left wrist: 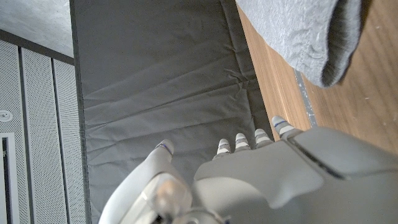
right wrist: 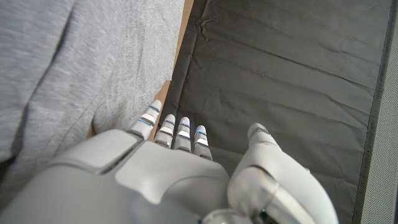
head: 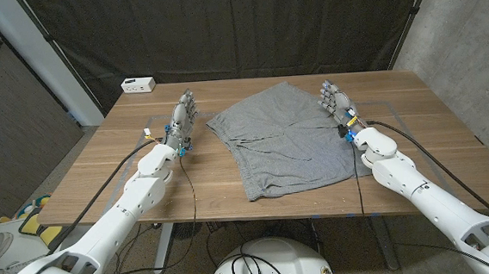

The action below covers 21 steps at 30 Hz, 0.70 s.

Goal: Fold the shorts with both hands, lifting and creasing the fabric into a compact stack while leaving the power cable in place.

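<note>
Grey shorts [head: 279, 141] lie spread out on the wooden table [head: 101, 177], waistband toward the left. My left hand [head: 183, 117] stands to the left of the shorts, a gap of bare wood between them, fingers extended and holding nothing. My right hand [head: 335, 102] stands at the right edge of the shorts, fingers extended and holding nothing. In the left wrist view a hemmed edge of the shorts [left wrist: 311, 37] lies on the table beyond my left hand [left wrist: 261, 180]. The right wrist view has my right hand [right wrist: 161, 168] beside the grey fabric [right wrist: 68, 74].
A small white box [head: 138, 85] sits at the table's far left corner. A dark curtain [head: 245, 25] hangs behind the table. Black cables [head: 192, 188] run along both arms over the table's near edge.
</note>
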Available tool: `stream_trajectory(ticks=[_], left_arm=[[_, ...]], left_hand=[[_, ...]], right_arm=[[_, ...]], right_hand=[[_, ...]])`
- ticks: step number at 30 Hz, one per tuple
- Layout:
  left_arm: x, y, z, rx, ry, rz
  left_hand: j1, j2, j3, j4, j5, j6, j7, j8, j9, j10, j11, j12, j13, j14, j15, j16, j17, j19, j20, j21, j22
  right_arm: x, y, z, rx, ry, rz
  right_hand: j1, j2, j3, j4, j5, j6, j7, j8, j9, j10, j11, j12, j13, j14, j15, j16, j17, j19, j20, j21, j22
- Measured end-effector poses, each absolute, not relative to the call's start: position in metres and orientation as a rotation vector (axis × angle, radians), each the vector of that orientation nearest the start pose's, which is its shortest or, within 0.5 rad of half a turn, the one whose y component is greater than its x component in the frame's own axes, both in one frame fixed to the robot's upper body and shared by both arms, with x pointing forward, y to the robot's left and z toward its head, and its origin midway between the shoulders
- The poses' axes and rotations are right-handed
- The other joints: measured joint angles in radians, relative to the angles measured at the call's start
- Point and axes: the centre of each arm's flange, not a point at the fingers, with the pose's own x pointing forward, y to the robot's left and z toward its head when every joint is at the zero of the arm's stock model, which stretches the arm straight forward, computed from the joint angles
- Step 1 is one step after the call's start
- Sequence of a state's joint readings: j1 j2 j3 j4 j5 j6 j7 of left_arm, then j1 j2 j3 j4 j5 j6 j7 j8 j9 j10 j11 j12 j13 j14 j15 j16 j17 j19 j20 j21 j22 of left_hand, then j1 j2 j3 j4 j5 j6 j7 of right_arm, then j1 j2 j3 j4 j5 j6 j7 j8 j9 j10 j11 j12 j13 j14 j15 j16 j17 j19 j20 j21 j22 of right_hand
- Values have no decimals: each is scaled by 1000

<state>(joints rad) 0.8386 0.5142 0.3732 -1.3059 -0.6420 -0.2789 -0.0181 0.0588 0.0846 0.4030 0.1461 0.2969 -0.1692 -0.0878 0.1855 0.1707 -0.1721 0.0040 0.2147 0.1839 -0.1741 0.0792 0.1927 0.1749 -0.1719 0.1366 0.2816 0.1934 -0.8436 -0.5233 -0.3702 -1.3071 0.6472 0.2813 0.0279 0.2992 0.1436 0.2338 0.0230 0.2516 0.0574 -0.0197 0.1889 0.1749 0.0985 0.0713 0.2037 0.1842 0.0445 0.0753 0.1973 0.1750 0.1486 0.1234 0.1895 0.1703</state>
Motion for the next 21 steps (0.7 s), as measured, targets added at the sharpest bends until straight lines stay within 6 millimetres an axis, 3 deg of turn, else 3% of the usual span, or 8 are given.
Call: stream_trajectory(ticks=[3, 8, 21], left_arm=[[654, 290, -28, -23, -582, -192], [651, 288, -24, 12, -587, -194], [643, 279, -16, 156, -583, -195]], left_hand=[[6, 6, 4, -4, 0, 0, 0, 4, 4, -1, 13, 4, 0, 0, 14, 3, 0, 0, 26, 0, 0], [12, 12, 8, -7, -1, 0, 0, 7, 4, 1, 14, 11, 0, 5, 20, 4, 0, 6, 40, 8, 0], [35, 16, 18, -17, -16, -2, 6, 11, 4, 1, 25, 19, 0, 0, 25, 4, 0, 11, 46, 8, 5]], right_arm=[[650, -295, -27, 20, -588, 206], [649, -296, -28, -21, -575, 198], [636, -300, -21, -157, -560, 188]], right_hand=[[1, 0, 5, -5, 0, 0, 0, 0, 0, 0, 0, 0, 0, 0, 0, 0, 0, 0, 0, 0, 0], [15, 7, 13, -13, 0, 5, 5, 4, 0, 0, 0, 0, 0, 0, 0, 0, 0, 5, 5, 0, 0], [36, 9, 31, -31, -8, 13, 5, 4, 0, 11, 0, 0, 0, 5, 5, 0, 0, 5, 5, 0, 0]])
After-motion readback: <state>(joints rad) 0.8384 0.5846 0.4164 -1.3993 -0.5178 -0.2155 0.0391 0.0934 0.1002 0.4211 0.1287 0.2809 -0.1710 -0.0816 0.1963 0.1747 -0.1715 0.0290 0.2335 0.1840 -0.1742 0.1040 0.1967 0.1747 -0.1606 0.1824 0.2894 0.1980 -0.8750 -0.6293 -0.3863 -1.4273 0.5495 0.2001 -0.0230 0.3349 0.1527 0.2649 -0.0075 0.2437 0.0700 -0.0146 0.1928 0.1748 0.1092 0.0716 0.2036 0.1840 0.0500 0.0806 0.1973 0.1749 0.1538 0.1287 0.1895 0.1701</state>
